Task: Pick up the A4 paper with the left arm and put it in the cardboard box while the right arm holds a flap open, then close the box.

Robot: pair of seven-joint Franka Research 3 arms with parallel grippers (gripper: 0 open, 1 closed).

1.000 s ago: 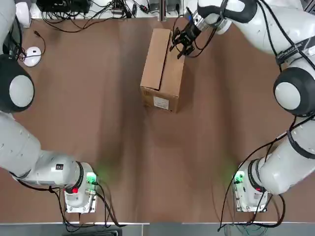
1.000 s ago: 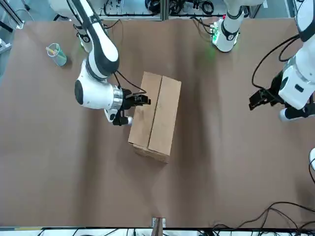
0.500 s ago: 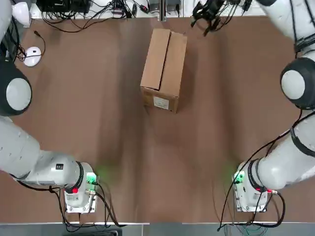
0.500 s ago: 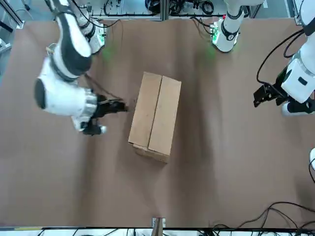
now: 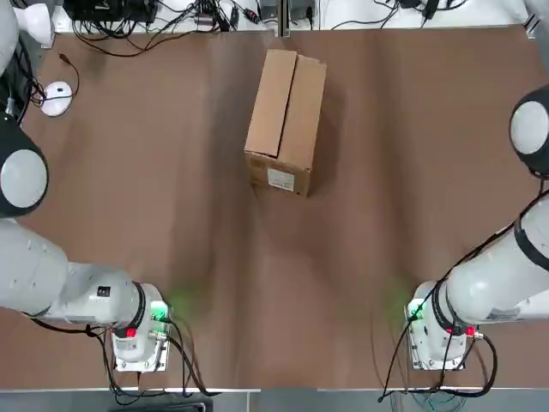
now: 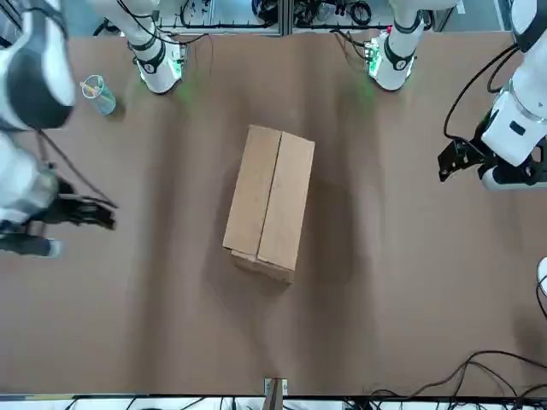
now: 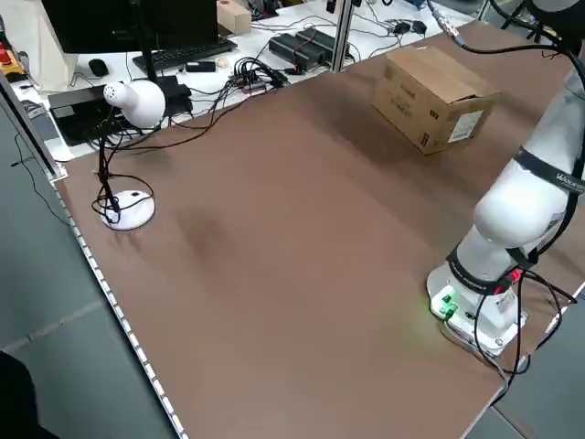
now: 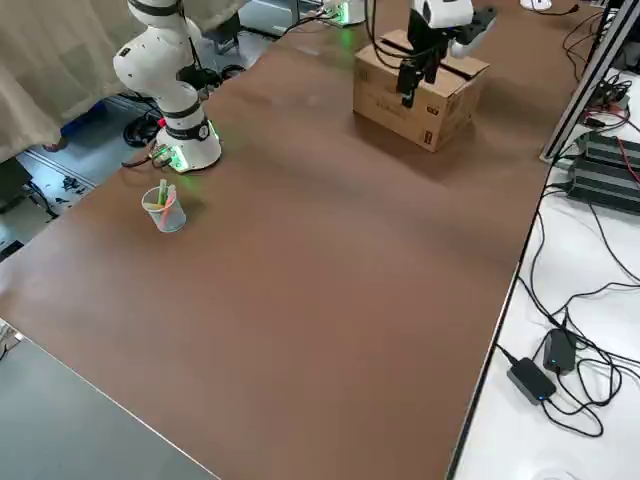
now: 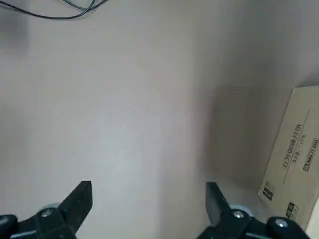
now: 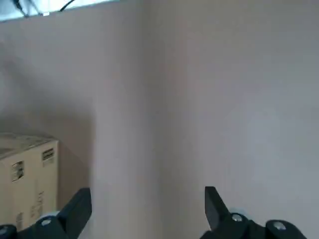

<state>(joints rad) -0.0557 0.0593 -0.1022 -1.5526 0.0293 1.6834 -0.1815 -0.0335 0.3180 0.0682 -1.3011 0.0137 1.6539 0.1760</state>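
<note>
The left tool (image 9: pixel 149 211) hangs over the surface (image 5: pixel 197 223), spread and holding nothing, left of the cardboard box (image 5: pixel 285 120). The box's long flaps lie folded shut; its contents are hidden. To its right, the right tool (image 10: pixel 148 213) is spread too, apparently well apart from it.

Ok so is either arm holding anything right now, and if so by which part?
Nothing is held: the left end effector and the right end effector are both open and empty.
</note>
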